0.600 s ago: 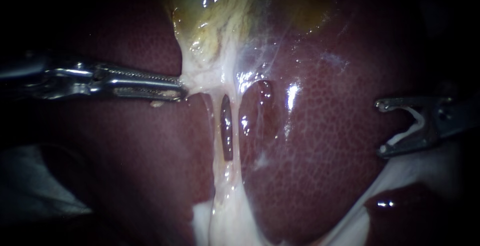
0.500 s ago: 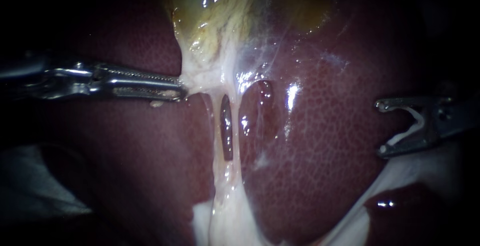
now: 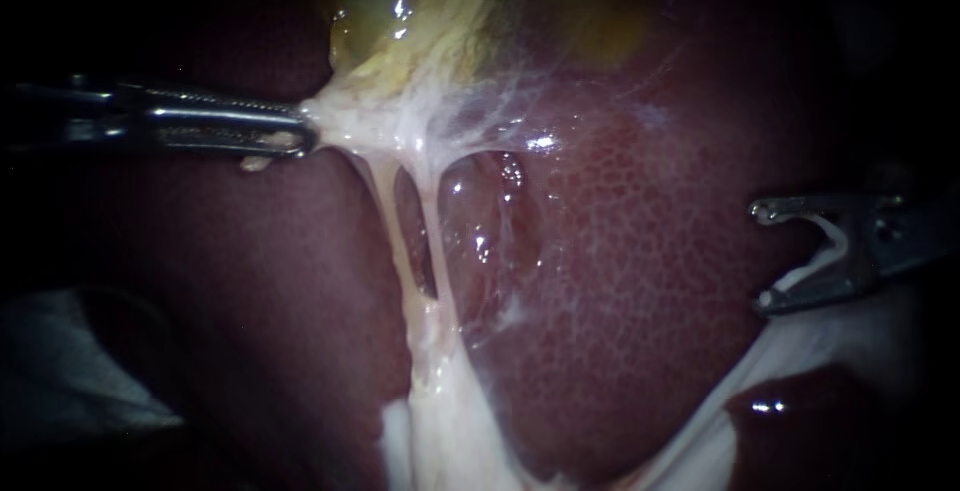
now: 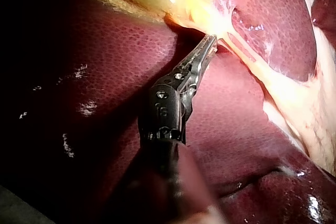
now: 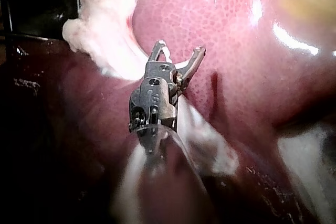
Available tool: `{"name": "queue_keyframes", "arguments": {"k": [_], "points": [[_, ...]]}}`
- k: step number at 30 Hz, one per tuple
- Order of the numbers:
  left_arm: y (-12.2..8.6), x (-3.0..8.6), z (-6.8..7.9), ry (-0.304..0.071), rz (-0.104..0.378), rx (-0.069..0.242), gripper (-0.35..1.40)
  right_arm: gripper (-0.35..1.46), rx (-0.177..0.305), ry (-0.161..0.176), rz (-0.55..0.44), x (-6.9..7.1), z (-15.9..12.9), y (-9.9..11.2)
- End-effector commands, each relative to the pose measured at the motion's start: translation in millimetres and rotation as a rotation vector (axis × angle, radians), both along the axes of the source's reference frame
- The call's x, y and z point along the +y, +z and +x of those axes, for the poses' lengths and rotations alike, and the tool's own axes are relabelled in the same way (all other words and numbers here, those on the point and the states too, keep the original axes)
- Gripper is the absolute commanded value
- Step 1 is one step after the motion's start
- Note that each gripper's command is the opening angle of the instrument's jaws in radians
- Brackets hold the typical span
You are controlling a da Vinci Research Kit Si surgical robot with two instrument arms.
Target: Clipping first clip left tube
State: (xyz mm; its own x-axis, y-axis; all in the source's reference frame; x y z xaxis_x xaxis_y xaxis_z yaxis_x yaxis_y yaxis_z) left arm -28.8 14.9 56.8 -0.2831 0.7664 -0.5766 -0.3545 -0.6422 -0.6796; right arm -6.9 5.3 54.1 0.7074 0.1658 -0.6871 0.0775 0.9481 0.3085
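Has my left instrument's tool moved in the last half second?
Yes. The left instrument's tool has shifted up and leftward against the liver, pulling the gripped tissue along; the right instrument, holding its clip, has stayed put.

Two instruments (image 3: pixel 300 136) (image 3: pixel 760 256), two tubes (image 3: pixel 385 221) (image 3: pixel 432 241), one gallbladder (image 3: pixel 400 11), one liver (image 3: pixel 640 281), one clip (image 3: pixel 835 241).

Dark red liver (image 3: pixel 650 281) over a pale sheet (image 3: pixel 70 371), dim, lower left.

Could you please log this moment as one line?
left instrument: shut on tissue | right instrument: holds clip, clear of left tube | left tube: unclipped
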Motion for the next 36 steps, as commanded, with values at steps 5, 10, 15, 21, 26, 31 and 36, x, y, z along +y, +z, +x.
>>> {"name": "queue_keyframes", "arguments": {"k": [5, 10, 15, 21, 26, 31, 36], "points": [[-0.1, -0.1, -0.3, -0.004, -0.002, 0.001, -0.35, 0.5, 0.025, 0.0, 0.016, -0.1, 1.2, -0.3], [-0.4, -0.3, -0.4, -0.006, -0.002, 0.002, -0.35, 0.5, 0.105, 0.025, 0.044, -0.6, 3.6, -1.0], [-0.4, -0.6, -0.8, -0.011, -0.004, 0.006, -0.35, 0.5, 0.156, 0.043, 0.08, -1.5, 7.2, -2.1], [-0.4, -0.6, -0.9, -0.009, -0.004, 0.005, -0.35, 0.5, 0.221, 0.078, 0.13, -2.7, 12.8, -2.7], [-0.5, -0.6, -0.9, -0.01, -0.003, 0.005, -0.35, 0.5, 0.252, 0.107, 0.195, -4.1, 17.4, -1.6], [-0.4, -0.6, -1.0, -0.008, -0.003, 0.004, -0.35, 0.5, 0.31, 0.15, 0.223, -5.2, 21.8, 0.9], [-0.4, -0.7, -1.0, -0.008, -0.003, 0.004, -0.35, 0.5, 0.319, 0.16, 0.25, -5.9, 25.6, 4.2]]}}
